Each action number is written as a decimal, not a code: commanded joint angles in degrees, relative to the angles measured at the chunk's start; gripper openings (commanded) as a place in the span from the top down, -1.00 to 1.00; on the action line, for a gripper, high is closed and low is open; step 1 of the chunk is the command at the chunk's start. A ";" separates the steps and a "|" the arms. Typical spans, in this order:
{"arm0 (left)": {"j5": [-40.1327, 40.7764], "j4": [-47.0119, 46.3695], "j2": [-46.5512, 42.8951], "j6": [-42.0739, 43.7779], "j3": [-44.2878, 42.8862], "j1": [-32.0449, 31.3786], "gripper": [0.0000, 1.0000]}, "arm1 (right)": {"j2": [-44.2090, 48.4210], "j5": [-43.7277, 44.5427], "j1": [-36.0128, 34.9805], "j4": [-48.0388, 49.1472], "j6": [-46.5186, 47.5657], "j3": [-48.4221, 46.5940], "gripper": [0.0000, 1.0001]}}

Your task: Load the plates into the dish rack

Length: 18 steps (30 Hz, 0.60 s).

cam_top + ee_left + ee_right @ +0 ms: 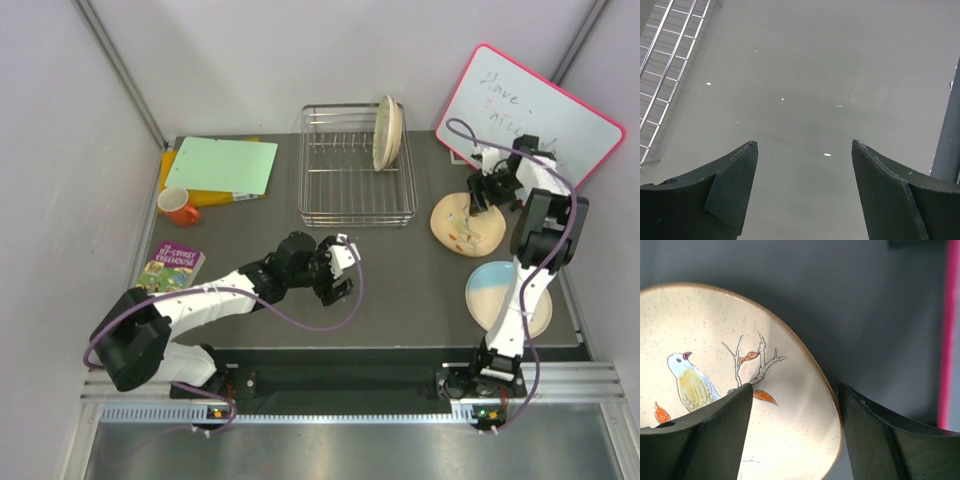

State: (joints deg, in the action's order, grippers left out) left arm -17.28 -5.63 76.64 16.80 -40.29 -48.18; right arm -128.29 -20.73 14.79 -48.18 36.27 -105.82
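**Rack** (355,170): sits at the far middle of the tabletop (400,300). Two racked plates stand on edge in the rack's far right corner. They are held upright by the bars, and the slots to their left are free.

**Awaiting loading:** the bird plate (462,228) lies flat just right of the rack's near right corner. The blue plate (508,298) lies flat further out, to the near right of the rack.

**Right claw** (480,203): released and low over the bird plate's far edge. In the wrist view one finger is above the painted face and the other is past the rim, over bare tabletop. This straddle is judged to be the set-up for an edge pinch, since a flat plate offers no other hold. Whether it is touching the plate cannot be told.

**Left claw** (343,268): released and holding nothing, over bare tabletop on the rack's near side. It is judged to be parked there to keep the right arm's route to the rack clear.
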 commanded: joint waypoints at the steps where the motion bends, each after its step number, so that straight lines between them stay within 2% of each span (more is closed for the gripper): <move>1: -0.21 -3.25 -2.19 0.78 -0.40 -0.24 -0.61 | 5.32 -4.75 1.47 -5.25 3.36 5.25 -0.36; 8: -1.18 -4.74 -3.34 -0.01 2.93 -0.68 -0.61 | 12.26 -11.68 1.65 -7.19 5.39 13.62 -0.31; 12: -0.21 -3.96 -5.09 0.87 4.43 -0.77 -0.61 | 15.08 -13.72 1.47 -4.31 4.34 18.44 -0.31; 15: -0.12 -2.99 -5.89 0.69 4.96 -0.77 -0.61 | 15.44 -13.81 1.47 0.70 1.88 19.77 -0.32; 18: -0.74 -1.67 -5.80 0.43 5.31 -0.77 -0.61 | 12.02 -15.21 1.04 1.78 0.21 16.98 -0.32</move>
State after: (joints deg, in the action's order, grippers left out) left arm -17.23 -6.81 72.55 17.04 -35.64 -48.75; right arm -116.40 -31.09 16.25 -50.89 38.44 -86.00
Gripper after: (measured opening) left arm 0.805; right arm 0.663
